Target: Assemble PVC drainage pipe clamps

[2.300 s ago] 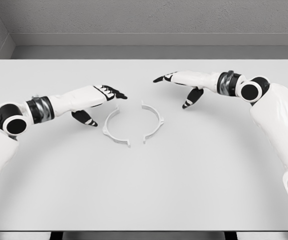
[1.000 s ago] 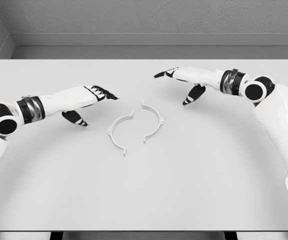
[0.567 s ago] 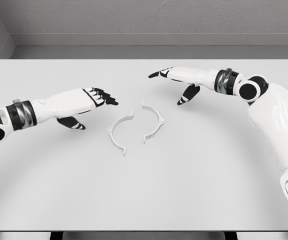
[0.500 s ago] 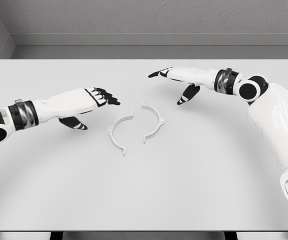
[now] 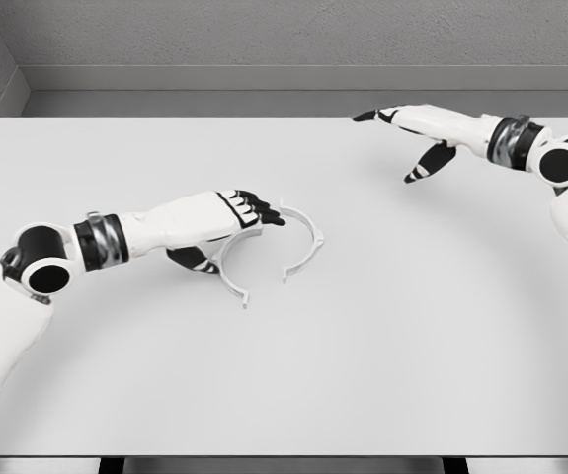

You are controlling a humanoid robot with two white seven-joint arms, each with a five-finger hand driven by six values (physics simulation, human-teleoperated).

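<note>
Head view: left hand (image 5: pixel 226 219) open over left clamp half (image 5: pixel 230 279), right hand (image 5: pixel 417 133) open.

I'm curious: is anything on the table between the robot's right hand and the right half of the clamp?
No: between right hand and right clamp half, head view shows bare table.

On the table (image 5: pixel 382 355), the right clamp half (image 5: pixel 303 240) lies at the middle. The left clamp half (image 5: pixel 230 276) lies just left of it, partly under the left hand (image 5: pixel 226 217). The right hand (image 5: pixel 417 133) is behind and right of it, well apart.
</note>
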